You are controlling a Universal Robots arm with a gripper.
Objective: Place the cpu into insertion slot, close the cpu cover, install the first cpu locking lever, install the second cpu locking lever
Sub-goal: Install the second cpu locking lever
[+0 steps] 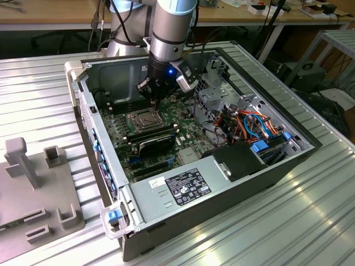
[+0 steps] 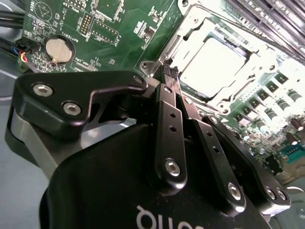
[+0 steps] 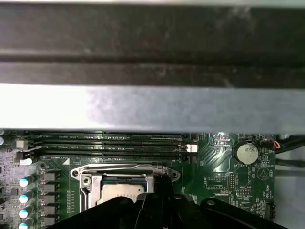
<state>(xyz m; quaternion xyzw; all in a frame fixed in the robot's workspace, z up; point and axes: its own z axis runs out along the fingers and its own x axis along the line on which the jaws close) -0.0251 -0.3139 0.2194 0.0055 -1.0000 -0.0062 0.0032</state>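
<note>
The cpu [image 2: 212,59] lies flat in the insertion slot [image 1: 143,118], its silvery top showing through the window of the cpu cover [image 2: 190,26]. The cover lies down over the chip. My gripper [image 2: 169,72] is shut, its two black fingers pressed together with nothing visible between them. Its tips sit at one corner of the socket frame. In the first wrist view the gripper [image 3: 162,188] stands beside the cpu [image 3: 121,192], and a thin metal locking lever [image 3: 124,167] runs along the cover's edge nearest the memory slots. In the exterior view the gripper [image 1: 156,98] hangs just above the socket.
Long black memory slots [image 3: 119,143] run beside the socket, with the case wall [image 3: 152,105] close behind them. A coin battery [image 2: 58,49] sits on the green board. A black card [image 1: 155,141], the power supply [image 1: 188,185] and bundled cables [image 1: 249,124] crowd the exterior view's right.
</note>
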